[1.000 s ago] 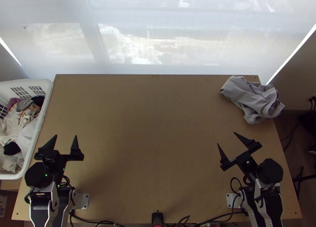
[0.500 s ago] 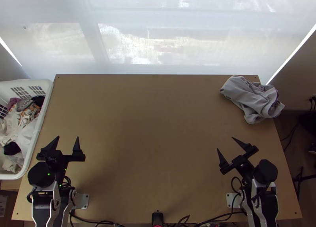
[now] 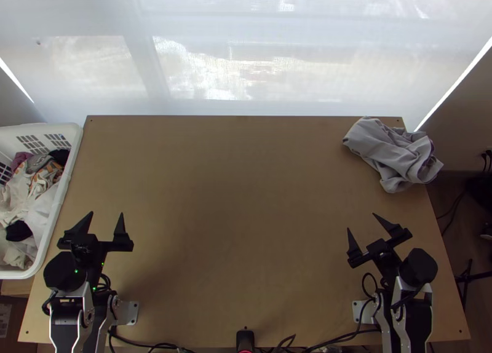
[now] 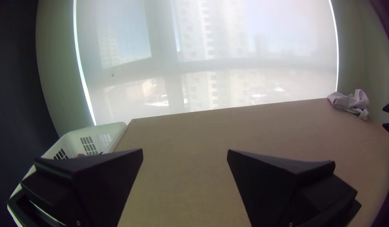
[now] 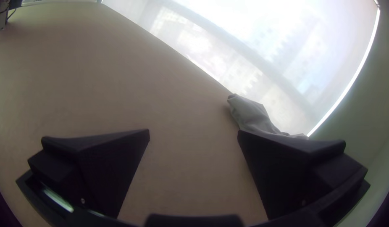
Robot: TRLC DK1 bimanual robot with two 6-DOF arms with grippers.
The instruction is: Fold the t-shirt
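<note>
We are, as we judge it, at the very start: no fold is made, and the step in hand is getting hold of the grey T-shirt (image 3: pixel 396 153) and bringing it in. It lies bunched at the far right corner of the tabletop (image 3: pixel 240 199), part of it seeming to reach out past the right edge. Our right gripper (image 3: pixel 361 222) is on the near side of it, fingers spread wide with nothing between them. Our left gripper (image 3: pixel 107 213) is likewise released and empty, well apart from the shirt, near the laundry basket (image 3: pixel 75 147).

The next move, we think, calls for the right gripper to go out to the bundle, pinch a loose layer and draw it to the middle, where both arms can spread it before any folding. We should watch that the overhanging part doesn't slide off.

As for direction, the bundle's long axis runs aslant, from its far left end, close to the table's far edge, to its near right end by the right edge. The near right part is the broader and more crumpled. Collar, hem and sleeves we cannot tell apart, so which way the shirt itself points we cannot say.
</note>
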